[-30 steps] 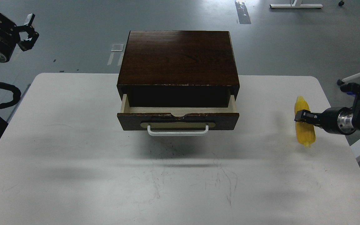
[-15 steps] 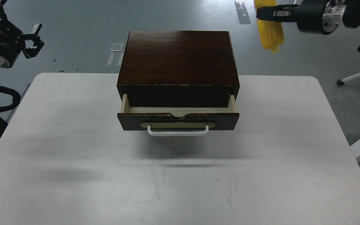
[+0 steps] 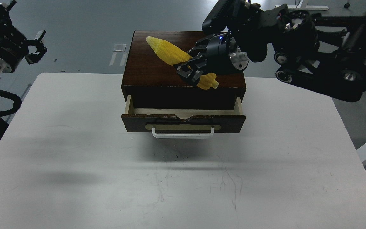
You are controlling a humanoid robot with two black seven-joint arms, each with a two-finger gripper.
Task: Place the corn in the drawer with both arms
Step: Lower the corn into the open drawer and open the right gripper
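From the head view, the right pincer (image 3: 192, 70) is clenching the corn (image 3: 175, 57) about two-thirds of the way along it toward the stub end, and is holding it in the air over the top of the box (image 3: 157, 73), behind the opening of the drawer (image 3: 183, 122). The main risk, as I am judging it, is that the drawer is standing only partly pulled out, so the cream strip of its inside is showing as a narrow slot; the corn is lying slanted and long across that slot, and if it is being lowered as it is, its tip or stub could be catching on the box edge or on the chipped drawer front and getting knocked out of the grip, or could be ending up on the box top or the bench (image 3: 75, 143) instead of inside. The grip is also sitting off-centre, so the long free end could be swinging. The left pincer (image 3: 33, 44) is hanging well apart at the far left above the floor, its prongs spread and holding nothing, far from the handle (image 3: 183, 136), so nothing is steadying or widening the drawer. The corn itself is looking bright yellow and tapered, with neat kernel rows, its pointed end aiming up and left and its knobbly stub poking out lower right below the fingers.
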